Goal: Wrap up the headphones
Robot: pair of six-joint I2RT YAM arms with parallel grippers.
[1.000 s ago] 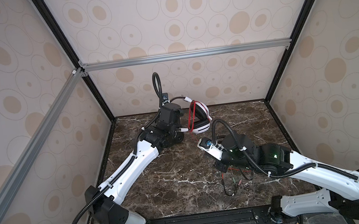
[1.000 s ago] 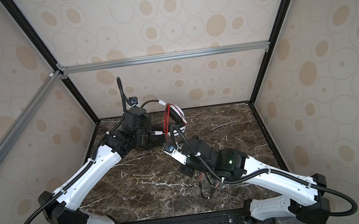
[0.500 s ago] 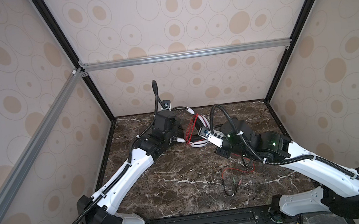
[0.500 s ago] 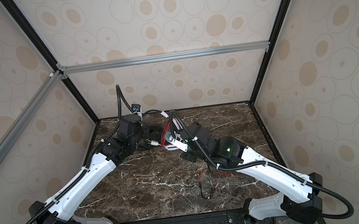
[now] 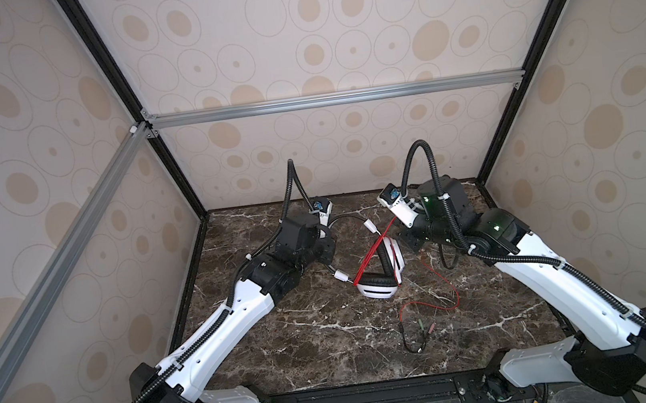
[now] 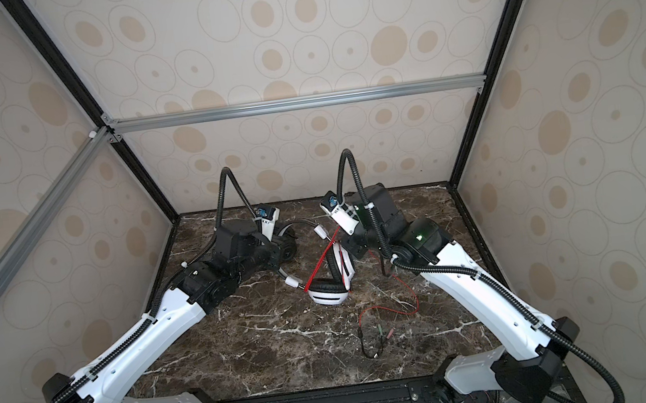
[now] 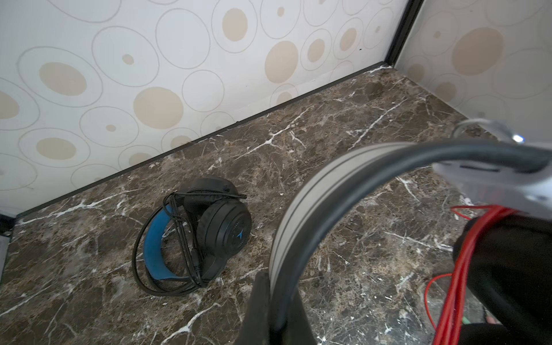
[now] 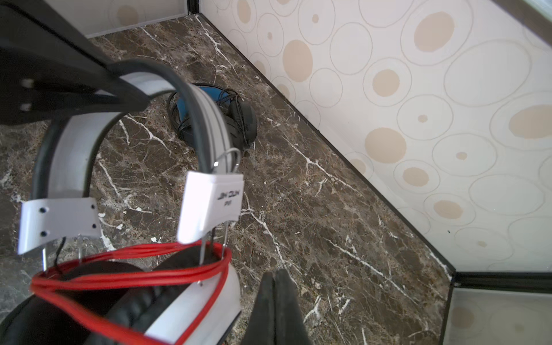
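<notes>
While right gripper [image 8: 274, 279] pinches shut, left gripper [image 7: 277, 304] clamps white headset [image 5: 379, 289], headband [image 7: 298, 194] pointing leftward.

- white headset [image 5: 379, 283]: white shell, black pads; ear cups folded together and held above the marble mid-table, headband arched up off the surface.
- red cord [image 8: 131, 277]: several turns looped around the cups just under the sliders; one strand runs taut, the remainder trails loose over the marble.
- black headset [image 7: 215, 230]: blue inner headband; lies flat near the back wall.
- black cord [image 7: 192, 255]: wound around that headset.
</notes>
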